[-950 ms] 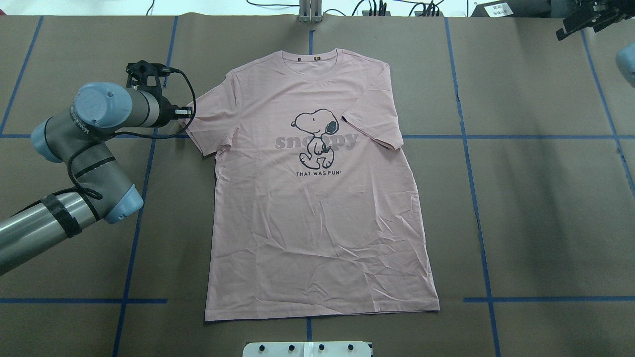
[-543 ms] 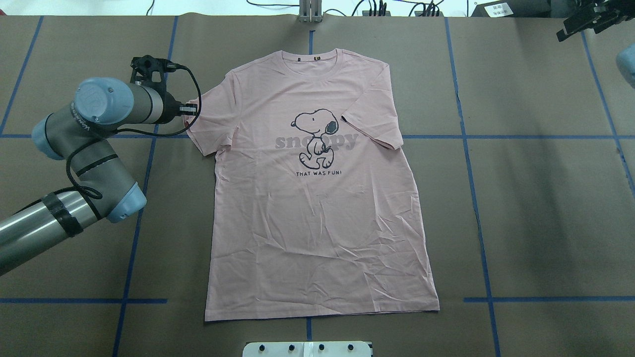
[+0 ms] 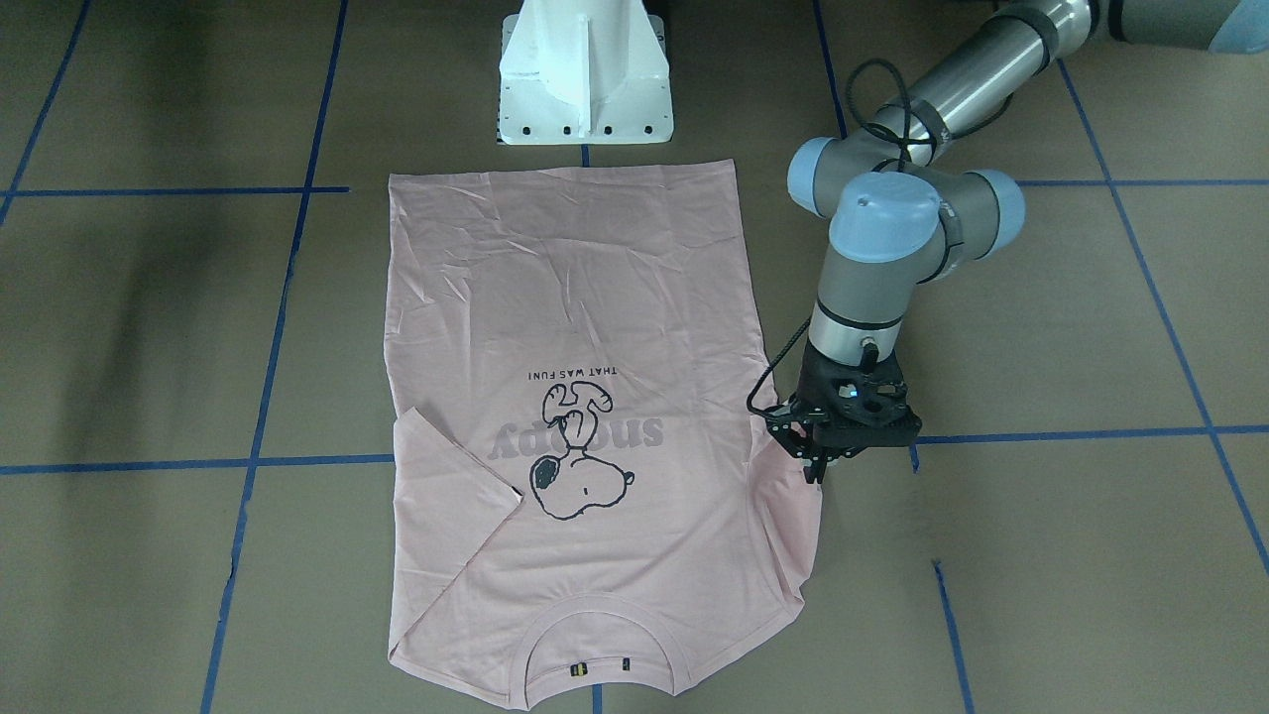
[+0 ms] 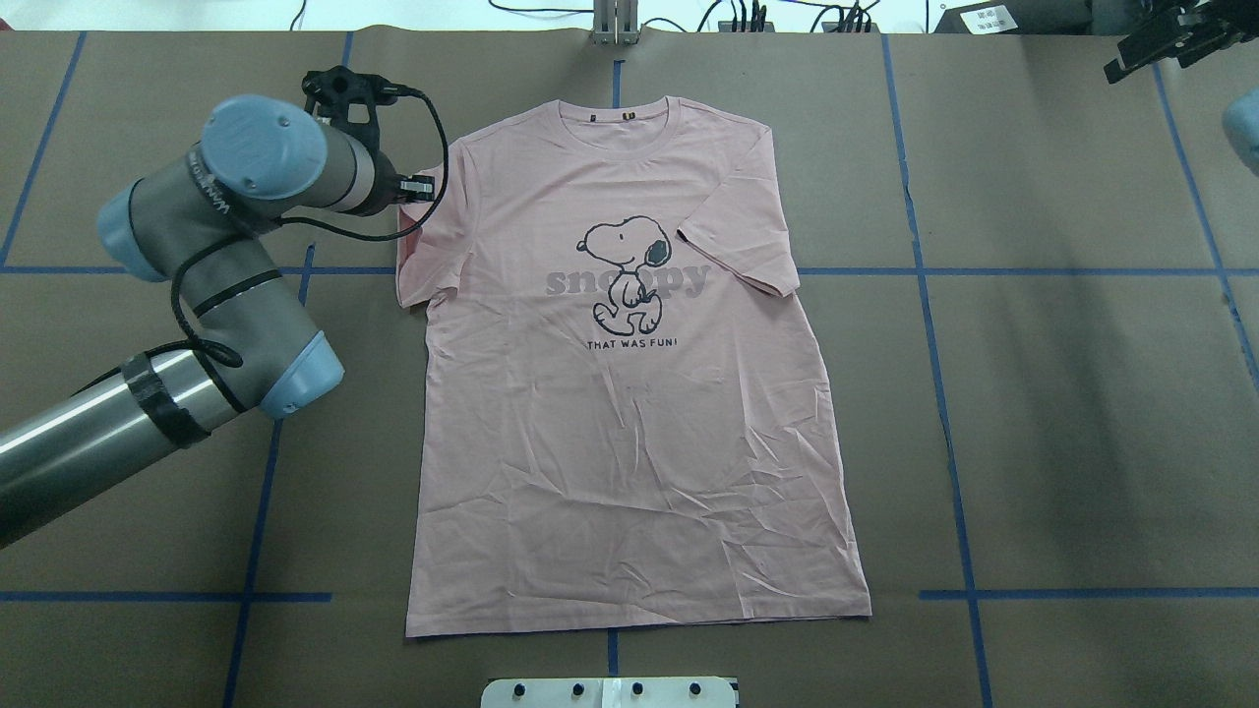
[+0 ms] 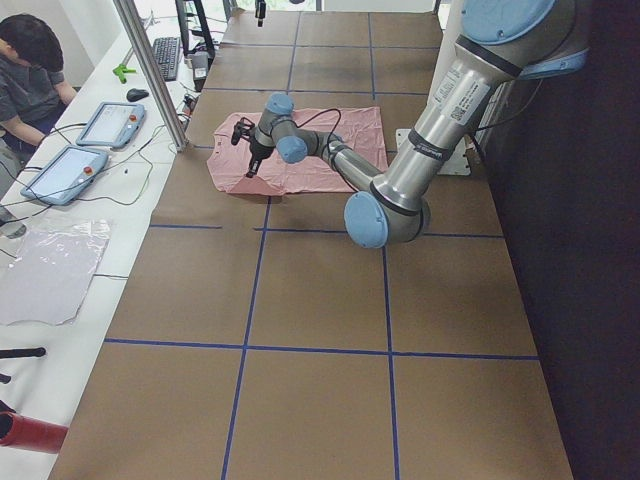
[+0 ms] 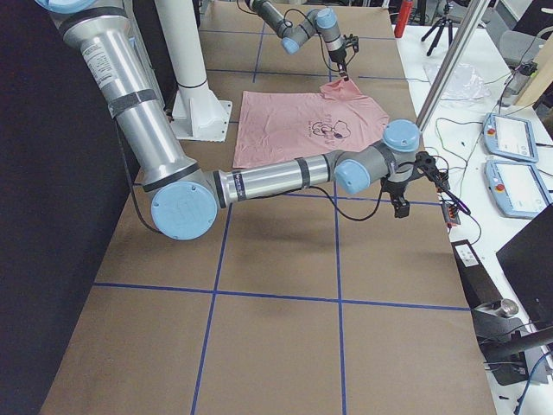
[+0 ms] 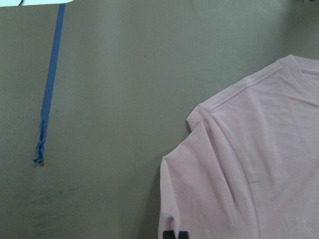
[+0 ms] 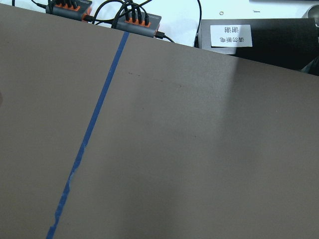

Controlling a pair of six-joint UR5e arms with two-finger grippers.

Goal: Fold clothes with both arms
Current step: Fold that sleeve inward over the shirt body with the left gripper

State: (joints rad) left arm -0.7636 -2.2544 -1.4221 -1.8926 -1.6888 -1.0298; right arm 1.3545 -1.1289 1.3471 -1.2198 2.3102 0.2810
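The pale pink Snoopy T-shirt (image 4: 629, 413) lies flat, print up, collar at the far side; it also shows in the front-facing view (image 3: 575, 297). My left gripper (image 3: 819, 466) is shut on the hem of the shirt's left sleeve (image 4: 418, 246) and holds it slightly raised and bunched toward the body. In the left wrist view the black fingertips (image 7: 174, 234) pinch pink cloth (image 7: 249, 174). My right gripper (image 4: 1121, 64) hangs over bare table at the far right corner, well away from the shirt. Its fingers do not show clearly.
The white pedestal base (image 3: 585, 79) stands just behind the shirt's bottom hem. A metal post (image 4: 615, 25) and cables sit at the far table edge. Operators' tablets (image 5: 108, 122) lie on a side desk. Brown paper with blue tape lines (image 4: 934, 270) covers the table.
My left arm has moved farther away and to the right with the sleeve hem in its grip. The left sleeve is drawn inward and bunched. The right arm has not moved.
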